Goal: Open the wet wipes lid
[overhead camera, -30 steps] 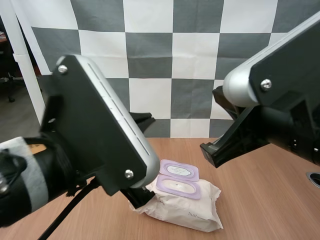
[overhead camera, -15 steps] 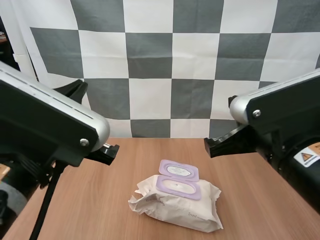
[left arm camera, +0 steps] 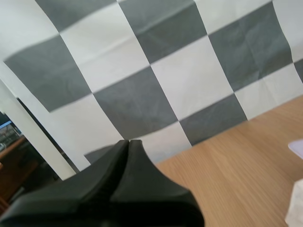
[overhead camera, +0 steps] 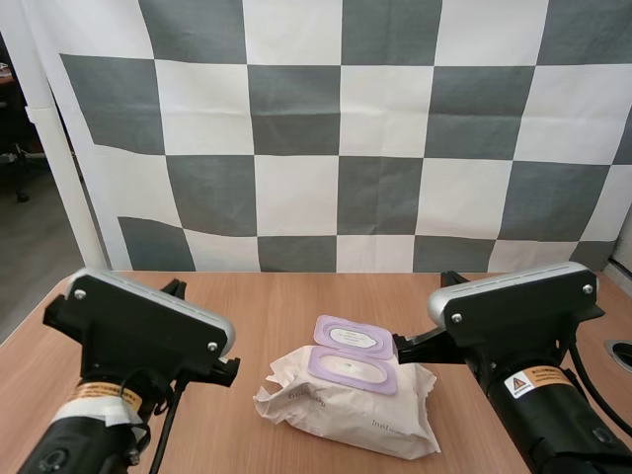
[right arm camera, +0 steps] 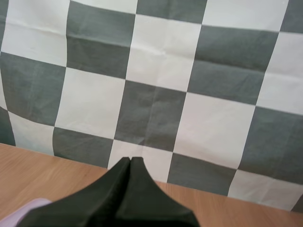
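The white wet wipes pack (overhead camera: 346,400) lies in the middle of the wooden table (overhead camera: 296,296). Its purple lid flap (overhead camera: 353,337) is folded back behind the purple frame (overhead camera: 354,368). My left arm (overhead camera: 138,331) sits low to the left of the pack, and my right arm (overhead camera: 513,311) sits low to its right; both are apart from it. In the left wrist view my left gripper (left arm camera: 129,141) is shut on nothing, with the pack's edge (left arm camera: 296,210) off to the side. My right gripper (right arm camera: 130,158) is shut on nothing too, and a corner of the purple lid (right arm camera: 33,208) shows beside it.
A round dark hole (overhead camera: 620,353) is set into the table near its right edge. A white post (overhead camera: 59,168) stands at the table's far left. Bare wood lies between the pack and the back edge.
Both arms have pulled back and dropped low toward the near side, away from the pack. The pack and its folded-back lid have not moved.
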Tool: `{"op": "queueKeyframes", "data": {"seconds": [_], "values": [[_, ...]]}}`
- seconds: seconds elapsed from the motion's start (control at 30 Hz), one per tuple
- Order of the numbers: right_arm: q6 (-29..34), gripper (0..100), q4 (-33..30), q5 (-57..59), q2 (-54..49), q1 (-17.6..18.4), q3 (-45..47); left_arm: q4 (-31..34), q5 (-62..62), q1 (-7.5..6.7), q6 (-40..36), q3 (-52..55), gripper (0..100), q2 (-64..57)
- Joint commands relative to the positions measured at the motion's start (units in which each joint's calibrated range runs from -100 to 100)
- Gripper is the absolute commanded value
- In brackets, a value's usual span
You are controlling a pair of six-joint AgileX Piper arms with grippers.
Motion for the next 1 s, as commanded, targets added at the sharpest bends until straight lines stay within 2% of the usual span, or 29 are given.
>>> {"op": "queueKeyframes", "data": {"seconds": [0.0,0.17,0.2,0.3,0.4,0.47,0.6,0.67,0.97], "values": [[0.02,0,2.13,0.00,0.00,0.04,2.05,0.51,0.00,0.03,-20.57,3.53,0,0.00],[0.02,0,3.12,0.53,0.00,-0.34,3.78,0.61,2.14,0.03,-23.04,3.53,0,0.00],[0.81,0,3.00,5.60,0.00,-0.52,3.78,0.61,3.45,0.03,-23.18,3.53,0,0.00],[2.59,0,1.45,8.20,0.00,-0.77,3.78,0.61,8.91,0.03,-23.42,3.53,0,0.00],[6.76,0,-3.62,16.35,0.00,-0.77,3.78,1.02,10.85,0.03,-23.77,3.53,0,0.00],[11.86,0,-9.05,24.76,0.00,-0.77,3.78,1.02,10.85,0.03,-24.57,3.53,0,0.00],[24.91,0,-22.38,25.13,0.00,-1.15,3.78,1.02,11.19,0.03,-26.31,3.53,0,0.00],[29.49,0,-26.49,25.13,0.00,-1.15,3.78,1.02,11.19,0.20,-26.31,3.53,0,0.00],[30.92,0,-27.72,25.13,0.00,-1.15,3.78,1.02,11.38,0.60,-27.28,3.53,0,0.00]]}}
